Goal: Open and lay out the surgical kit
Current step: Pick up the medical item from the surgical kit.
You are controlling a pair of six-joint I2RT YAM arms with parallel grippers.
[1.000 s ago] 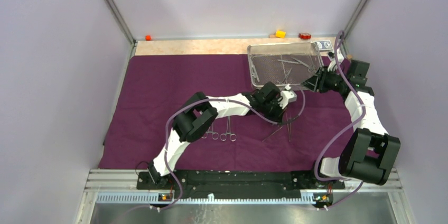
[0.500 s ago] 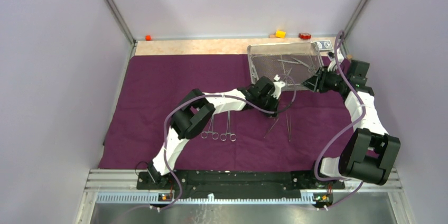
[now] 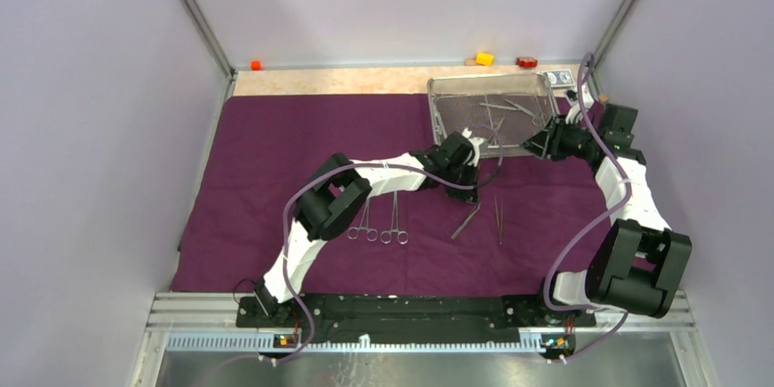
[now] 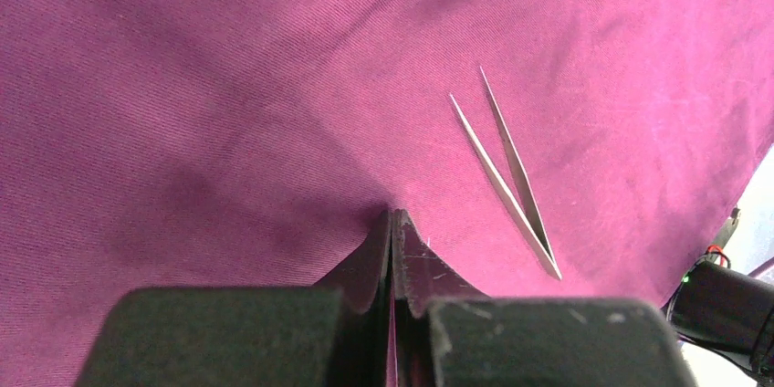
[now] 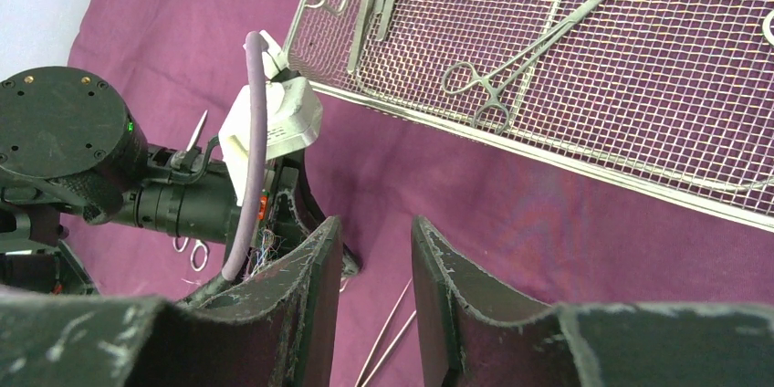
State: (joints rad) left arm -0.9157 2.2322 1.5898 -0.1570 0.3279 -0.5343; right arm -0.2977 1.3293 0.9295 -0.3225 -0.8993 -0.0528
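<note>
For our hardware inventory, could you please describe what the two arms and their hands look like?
The left arm and right arm have white link shells, black joint housings and a lilac cable looped alongside. The left hand and right hand are black with scuffed fingers.

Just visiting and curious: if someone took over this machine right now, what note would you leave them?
Left gripper: shut on a thin metal instrument, low over the purple cloth beside the tray.
Right gripper: open, empty, near the tray's front right corner.
Done: cloth spread flat; two clamps and tweezers laid out on it.
Left: several instruments lie in the tray.
</note>
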